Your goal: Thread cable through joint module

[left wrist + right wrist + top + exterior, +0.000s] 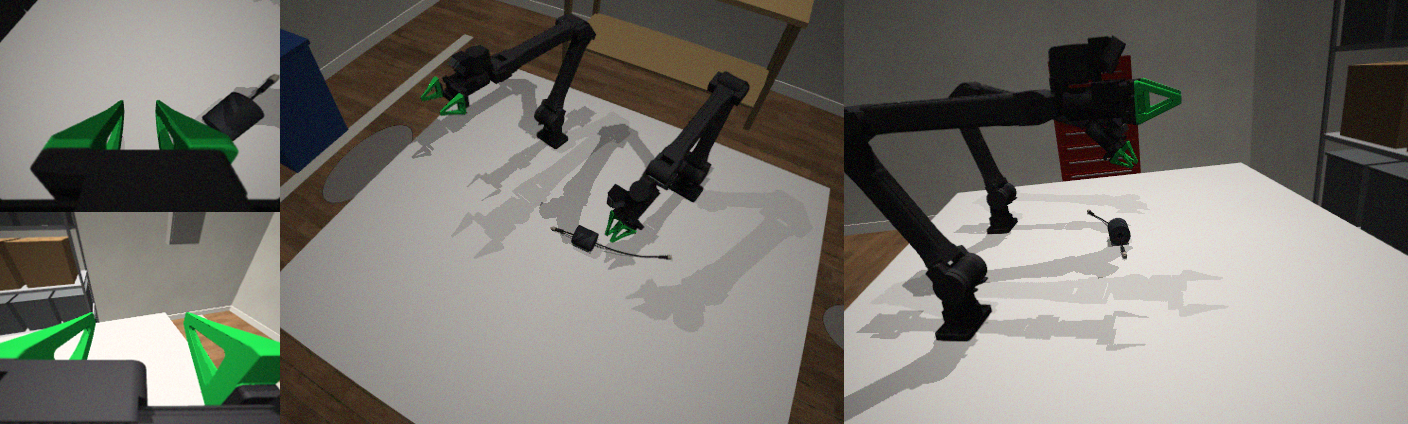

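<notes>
The black joint module (585, 237) lies on its side on the white table, and it also shows in the exterior view (1118, 231) and the left wrist view (233, 114). The thin black cable (630, 253) runs through its shaft. A short end with a light tip (553, 229) sticks out on one side and a long tail (667, 257) lies on the other. My left gripper (621, 231) hangs well above the table beside the module, with a narrow gap and nothing between its fingers. My right gripper (442, 99) is open and empty, raised far off at the table's edge (139, 340).
The bases of both arms (552, 135) (692, 187) stand on the far side of the table. A blue cabinet (302, 100) and a wooden bench (680, 55) stand off the table. A red drawer unit (1094, 145) and shelves (1369, 125) show in the exterior view.
</notes>
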You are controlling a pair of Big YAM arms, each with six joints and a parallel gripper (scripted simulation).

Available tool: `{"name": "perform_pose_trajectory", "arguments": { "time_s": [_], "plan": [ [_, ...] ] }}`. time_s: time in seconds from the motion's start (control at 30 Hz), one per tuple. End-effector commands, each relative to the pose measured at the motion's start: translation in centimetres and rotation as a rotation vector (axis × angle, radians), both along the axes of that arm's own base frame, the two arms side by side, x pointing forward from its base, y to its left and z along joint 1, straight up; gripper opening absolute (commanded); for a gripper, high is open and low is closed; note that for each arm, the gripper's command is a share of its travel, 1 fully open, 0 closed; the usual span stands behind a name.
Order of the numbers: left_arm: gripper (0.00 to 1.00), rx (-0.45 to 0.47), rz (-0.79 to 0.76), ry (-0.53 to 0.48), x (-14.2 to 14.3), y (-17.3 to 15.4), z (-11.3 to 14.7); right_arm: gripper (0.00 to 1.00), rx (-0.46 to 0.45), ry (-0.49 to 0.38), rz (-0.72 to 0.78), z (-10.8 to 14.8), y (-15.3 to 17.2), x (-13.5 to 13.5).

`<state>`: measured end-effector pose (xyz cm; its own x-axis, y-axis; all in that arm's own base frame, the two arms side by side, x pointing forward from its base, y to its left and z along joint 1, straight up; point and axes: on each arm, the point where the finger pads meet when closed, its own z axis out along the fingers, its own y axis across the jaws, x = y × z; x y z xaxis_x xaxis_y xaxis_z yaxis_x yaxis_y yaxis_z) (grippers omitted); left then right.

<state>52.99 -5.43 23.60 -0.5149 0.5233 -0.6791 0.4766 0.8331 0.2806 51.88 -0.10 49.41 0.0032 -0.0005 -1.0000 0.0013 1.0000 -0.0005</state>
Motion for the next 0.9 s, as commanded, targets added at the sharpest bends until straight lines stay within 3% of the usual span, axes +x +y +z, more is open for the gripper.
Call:
{"name": "perform_pose_trajectory", "arguments": {
  "time_s": [0.0,0.1,0.2,0.3,0.4,0.57,0.67,0.73,0.87],
  "plan": [
    [0.32,-0.101,0.131,-0.188,3.1,1.3,8.3,0.96,0.010,0.017,0.015,-1.0,0.7,0.6],
    [0.32,-0.119,0.137,-0.200,3.4,0.7,8.4,0.96,0.010,0.017,0.015,-1.0,0.7,0.6],
    [0.32,-0.180,0.206,-0.327,3.0,2.4,13.8,0.96,0.010,0.025,0.018,-1.5,0.8,0.5],
    [0.32,-0.246,0.255,-0.426,2.6,2.9,16.5,0.96,0.011,0.036,0.017,-2.2,0.7,0.5],
    [0.32,-0.312,0.299,-0.511,2.1,3.7,20.1,0.96,0.011,-0.004,0.020,0.2,0.9,-0.1],
    [0.32,-0.428,0.357,-0.654,0.8,4.9,26.3,0.96,0.010,0.004,0.017,-0.2,0.7,-0.2],
    [0.32,-0.452,0.356,-0.660,0.9,4.4,26.7,0.96,0.010,0.004,0.017,-0.2,0.7,-0.2],
    [0.32,-0.502,0.381,-0.745,-0.9,5.6,30.0,0.96,0.011,0.007,0.019,-0.3,0.8,-0.2],
    [0.32,-0.529,0.395,-0.781,-1.0,6.1,30.9,0.96,0.011,0.000,0.018,0.1,0.8,-0.5]
  ]
}}
